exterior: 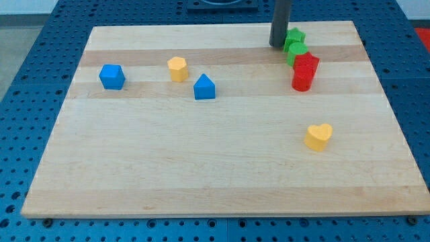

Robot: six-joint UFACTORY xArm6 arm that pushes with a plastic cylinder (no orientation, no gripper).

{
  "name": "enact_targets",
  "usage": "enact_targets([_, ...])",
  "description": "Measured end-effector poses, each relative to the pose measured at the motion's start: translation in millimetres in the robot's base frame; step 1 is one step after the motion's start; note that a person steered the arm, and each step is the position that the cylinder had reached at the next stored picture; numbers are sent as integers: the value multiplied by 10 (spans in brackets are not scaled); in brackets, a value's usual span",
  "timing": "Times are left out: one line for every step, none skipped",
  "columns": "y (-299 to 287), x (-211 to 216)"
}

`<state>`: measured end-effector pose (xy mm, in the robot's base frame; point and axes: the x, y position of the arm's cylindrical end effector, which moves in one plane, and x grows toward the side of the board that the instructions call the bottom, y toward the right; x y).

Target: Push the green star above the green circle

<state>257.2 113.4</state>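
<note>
My tip (pixel 277 44) is sitting at the tabletop's (pixel 201 168) top right, just left of the green star (pixel 295 35). Star is touching the green circle (pixel 295 51) directly below. No end effector jaws, bare rod. Counting 2 green, 2 red, 2 blue, 2 yellow blocks.

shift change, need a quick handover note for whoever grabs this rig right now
My tip: at the view's top right, just left of the green star, close to it or touching.
Green star: already at the view's top of the green circle, pressed against it.
Below the circle: two red blocks, bunched tight.
Done: the star looks placed above the circle.
Left: back the tip away, check the placement.
</note>
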Motion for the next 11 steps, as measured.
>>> enact_targets([-82, -104])
enact_targets([-73, -200])
enact_targets([55, -348])
enact_targets([154, -427])
enact_targets([178, -336])
enact_targets([178, -265])
enact_targets([178, -257])
enact_targets([182, -228])
enact_targets([189, -189])
enact_targets([189, -149])
enact_targets([161, -149])
